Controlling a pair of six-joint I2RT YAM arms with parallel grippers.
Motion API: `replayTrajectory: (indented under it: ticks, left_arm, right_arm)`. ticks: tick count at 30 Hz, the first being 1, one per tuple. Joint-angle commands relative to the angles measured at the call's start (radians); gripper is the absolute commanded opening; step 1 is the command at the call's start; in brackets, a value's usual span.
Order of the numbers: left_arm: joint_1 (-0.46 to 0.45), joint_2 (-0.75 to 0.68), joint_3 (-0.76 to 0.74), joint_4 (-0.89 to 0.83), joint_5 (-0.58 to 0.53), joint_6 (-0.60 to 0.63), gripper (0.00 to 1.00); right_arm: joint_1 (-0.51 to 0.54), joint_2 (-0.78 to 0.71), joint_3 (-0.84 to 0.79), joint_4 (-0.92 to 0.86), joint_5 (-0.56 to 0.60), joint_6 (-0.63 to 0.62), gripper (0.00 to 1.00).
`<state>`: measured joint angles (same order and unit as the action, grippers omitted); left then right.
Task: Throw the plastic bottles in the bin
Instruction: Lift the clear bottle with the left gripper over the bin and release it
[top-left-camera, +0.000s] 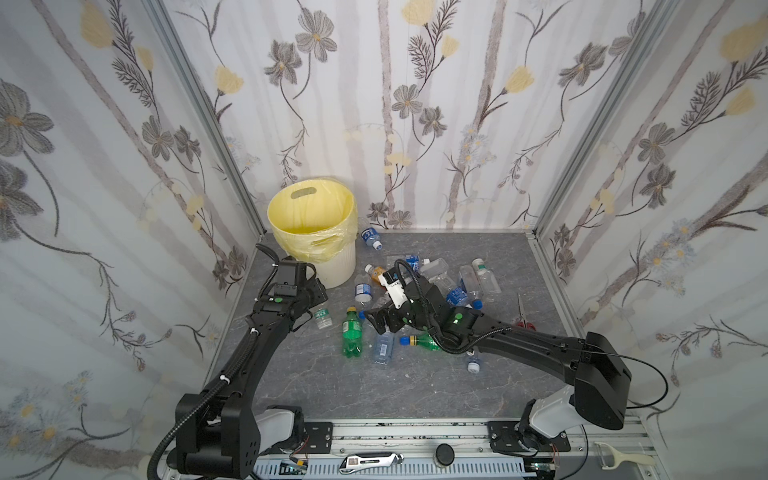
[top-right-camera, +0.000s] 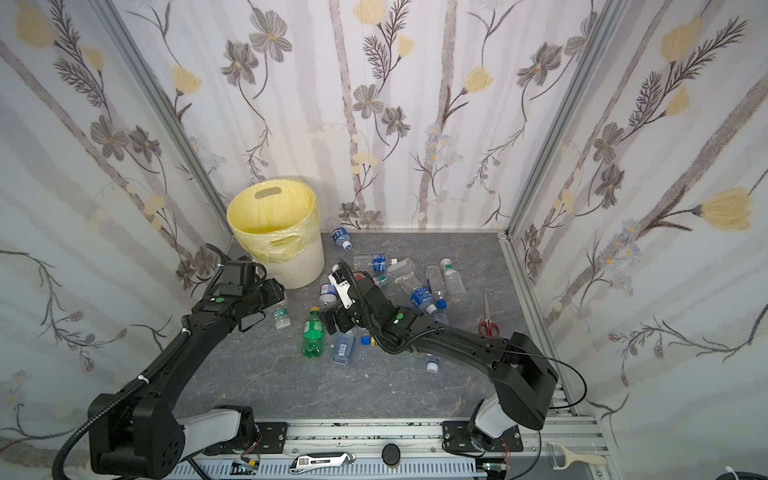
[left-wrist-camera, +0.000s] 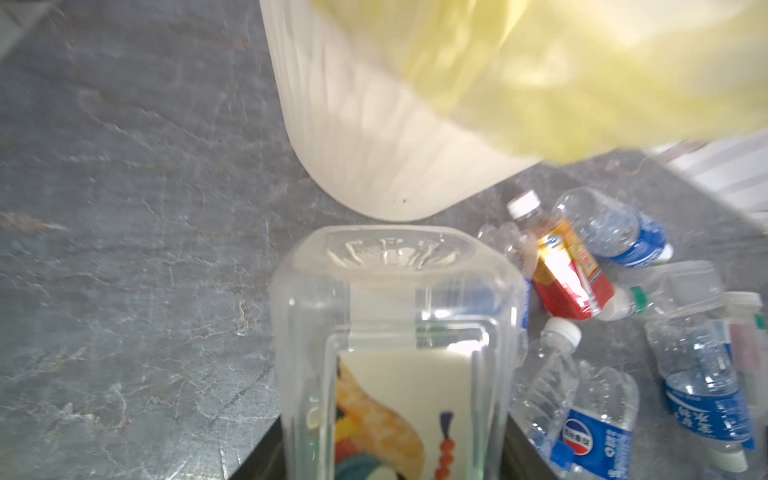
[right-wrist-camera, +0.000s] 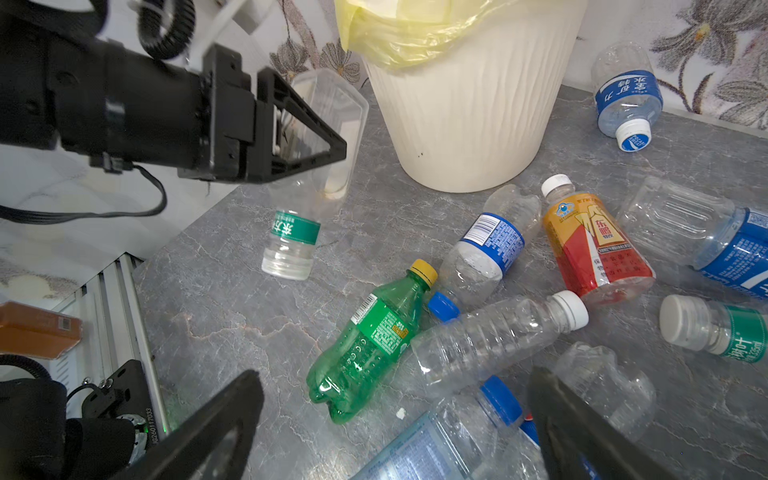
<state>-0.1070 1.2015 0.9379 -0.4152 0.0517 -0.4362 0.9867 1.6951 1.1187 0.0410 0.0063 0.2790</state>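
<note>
Grey tabletop (top-left-camera: 415, 386) beside the bin (top-left-camera: 338, 266): the left gripper (right-wrist-camera: 332, 139) clamps a clear square bottle (left-wrist-camera: 395, 291). The right gripper (right-wrist-camera: 395, 374) gapes above scattered bottles (right-wrist-camera: 365, 345).

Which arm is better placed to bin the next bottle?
Left. The left gripper is shut on a clear square-sided plastic bottle beside the cream ribbed plastic bin; the right gripper hangs open, empty, over the loose bottles.

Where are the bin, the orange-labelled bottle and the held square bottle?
bin (top-left-camera: 338, 270): in a top view, white ribbed wall.
orange-labelled bottle (right-wrist-camera: 594, 245): right wrist view, on its label.
held square bottle (left-wrist-camera: 395, 299): left wrist view, clear body.
</note>
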Motion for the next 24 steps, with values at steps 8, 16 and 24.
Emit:
replayTrajectory:
  ticks: [8,16,24]
  left_arm:
    - [0.007,-0.129,0.228,-0.042,-0.084,0.003,0.53]
    - [0.007,-0.066,0.526,-0.039,-0.143,0.070,0.54]
    - [0.007,0.102,0.860,-0.011,-0.178,0.134,0.54]
  right_arm:
    - [0.003,0.013,0.118,-0.016,0.000,-0.019,1.00]
    - [0.003,0.023,0.230,-0.016,0.014,-0.046,1.00]
    - [0.001,0.040,0.335,-0.041,0.035,-0.055,1.00]
